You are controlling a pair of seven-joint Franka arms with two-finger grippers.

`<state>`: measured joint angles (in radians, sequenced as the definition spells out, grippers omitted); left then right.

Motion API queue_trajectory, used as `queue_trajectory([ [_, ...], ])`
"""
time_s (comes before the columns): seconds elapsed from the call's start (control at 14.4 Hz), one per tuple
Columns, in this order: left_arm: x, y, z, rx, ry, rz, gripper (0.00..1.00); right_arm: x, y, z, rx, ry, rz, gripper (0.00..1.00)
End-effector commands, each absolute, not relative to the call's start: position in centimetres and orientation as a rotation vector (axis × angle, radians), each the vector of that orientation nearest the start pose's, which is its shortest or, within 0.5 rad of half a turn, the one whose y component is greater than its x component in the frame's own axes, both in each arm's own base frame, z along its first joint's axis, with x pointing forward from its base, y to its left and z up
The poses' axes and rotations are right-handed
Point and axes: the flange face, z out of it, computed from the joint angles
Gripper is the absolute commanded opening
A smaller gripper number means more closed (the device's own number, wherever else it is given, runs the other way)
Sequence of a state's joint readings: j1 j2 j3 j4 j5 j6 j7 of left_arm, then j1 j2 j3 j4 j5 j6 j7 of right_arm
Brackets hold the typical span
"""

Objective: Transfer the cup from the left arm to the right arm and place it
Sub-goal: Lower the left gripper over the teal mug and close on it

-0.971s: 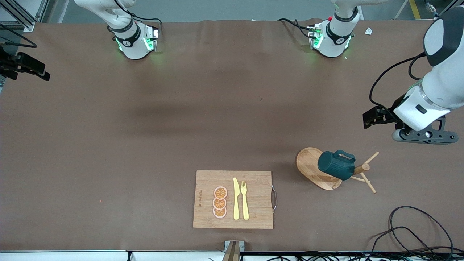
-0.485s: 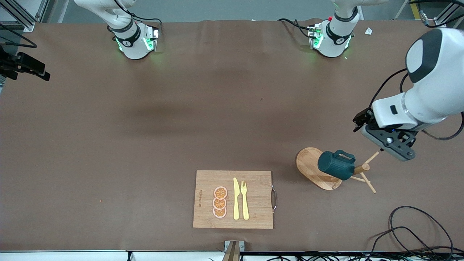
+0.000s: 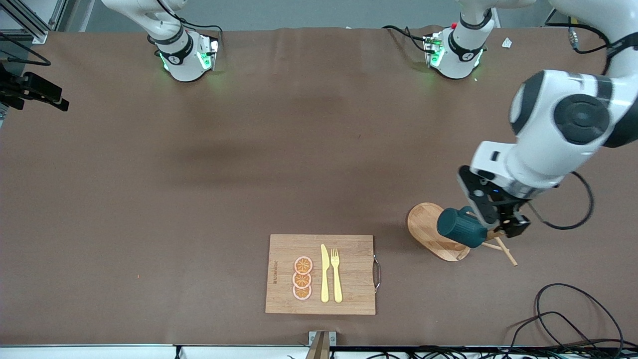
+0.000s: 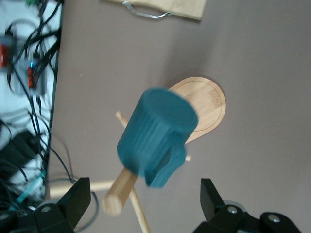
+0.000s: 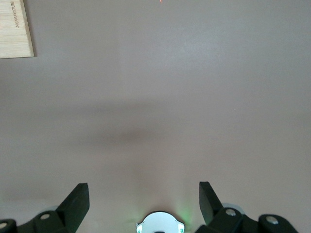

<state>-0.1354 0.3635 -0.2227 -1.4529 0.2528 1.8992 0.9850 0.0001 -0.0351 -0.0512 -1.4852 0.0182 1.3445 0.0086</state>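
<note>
Two open fingers (image 4: 73, 201) of the left gripper (image 4: 146, 206) are near the ribbed dark teal cup (image 3: 461, 228) — hung on the wooden peg stand (image 3: 432, 234) for grasping; right gripper (image 5: 144, 206) waits, spread wide.

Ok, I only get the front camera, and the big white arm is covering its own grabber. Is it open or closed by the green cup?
Observer: The left wrist view shows the left gripper open, its fingers spread wider than the cup and not touching it.
Operator: Which way is the handle?
Observer: It points toward that wrist camera, and the cup hangs on a wooden peg.
Operator: Where's the other grabber?
Observer: The right gripper is open too, waiting over bare table, with a corner of the cutting board in its view.
</note>
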Motion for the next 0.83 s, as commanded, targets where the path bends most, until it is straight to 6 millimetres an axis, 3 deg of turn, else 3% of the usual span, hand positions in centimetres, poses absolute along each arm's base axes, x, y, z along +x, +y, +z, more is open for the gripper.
queue_trajectory([
  [0.0, 63.4, -21.9, 48.7, -2.148, 1.984, -0.024, 0.99, 51.4, -2.4, 66.6, -3.106, 0.081, 0.159, 1.00],
  [0.21, 63.5, -21.3, 47.5, -2.067, 2.078, -0.071, 0.99, 51.4, -2.4, 66.6, -3.106, 0.078, 0.159, 1.00],
  [0.49, 64.0, -20.3, 46.8, -2.091, 2.179, -0.168, 0.99, 51.4, -2.4, 66.6, -3.106, 0.078, 0.159, 1.00],
  [0.76, 64.3, -17.4, 44.9, -2.183, 2.235, -0.207, 0.99, 51.4, -2.4, 66.6, -3.106, 0.078, 0.159, 1.00],
])
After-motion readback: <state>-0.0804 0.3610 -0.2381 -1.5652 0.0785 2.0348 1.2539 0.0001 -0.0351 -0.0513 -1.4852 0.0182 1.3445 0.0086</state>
